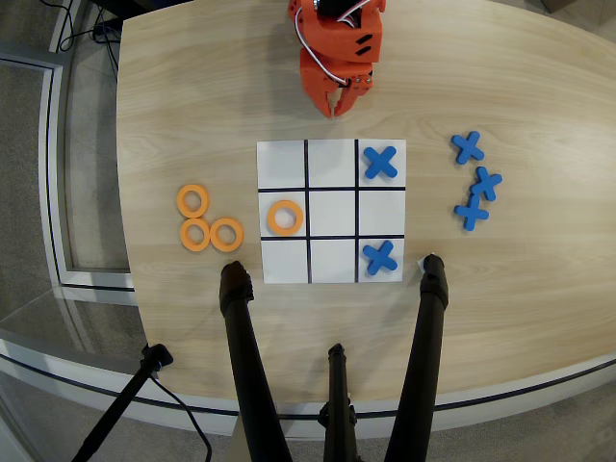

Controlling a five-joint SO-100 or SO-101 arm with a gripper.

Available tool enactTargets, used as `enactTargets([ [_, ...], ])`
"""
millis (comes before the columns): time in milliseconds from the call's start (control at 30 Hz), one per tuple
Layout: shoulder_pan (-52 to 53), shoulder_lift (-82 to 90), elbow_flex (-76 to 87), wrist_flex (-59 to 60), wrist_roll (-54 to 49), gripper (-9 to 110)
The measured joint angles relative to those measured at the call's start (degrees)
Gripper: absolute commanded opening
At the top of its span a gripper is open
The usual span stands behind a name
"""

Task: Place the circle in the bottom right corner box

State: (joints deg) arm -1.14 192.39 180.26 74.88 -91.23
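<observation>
The white 3x3 grid board (332, 237) lies in the middle of the wooden table. One orange ring (285, 217) lies in its middle-left cell. Three more orange rings (192, 200) (194, 234) (226, 234) lie on the table to the left of the board. In this view the bottom right corner cell (395, 271) holds a blue X (380, 256), and the top right cell holds another blue X (380, 162). The bottom left cell (284, 260) is bare. My orange gripper (341, 104) hangs beyond the board's far edge, with jaws together and nothing in them.
Three blue X pieces (468, 146) (486, 181) (471, 213) lie on the table right of the board. Black stand legs (238, 308) (432, 298) (335, 385) rise from the near table edge, their feet close to the board's near corners.
</observation>
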Motion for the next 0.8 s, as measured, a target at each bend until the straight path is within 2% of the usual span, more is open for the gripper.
enactTargets([
  [567,-0.70,-3.43,-2.46,0.00,0.35,4],
  [733,1.58,-14.33,-13.54,0.00,1.41,7],
  [800,2.20,-21.01,-20.30,-0.53,2.64,13],
])
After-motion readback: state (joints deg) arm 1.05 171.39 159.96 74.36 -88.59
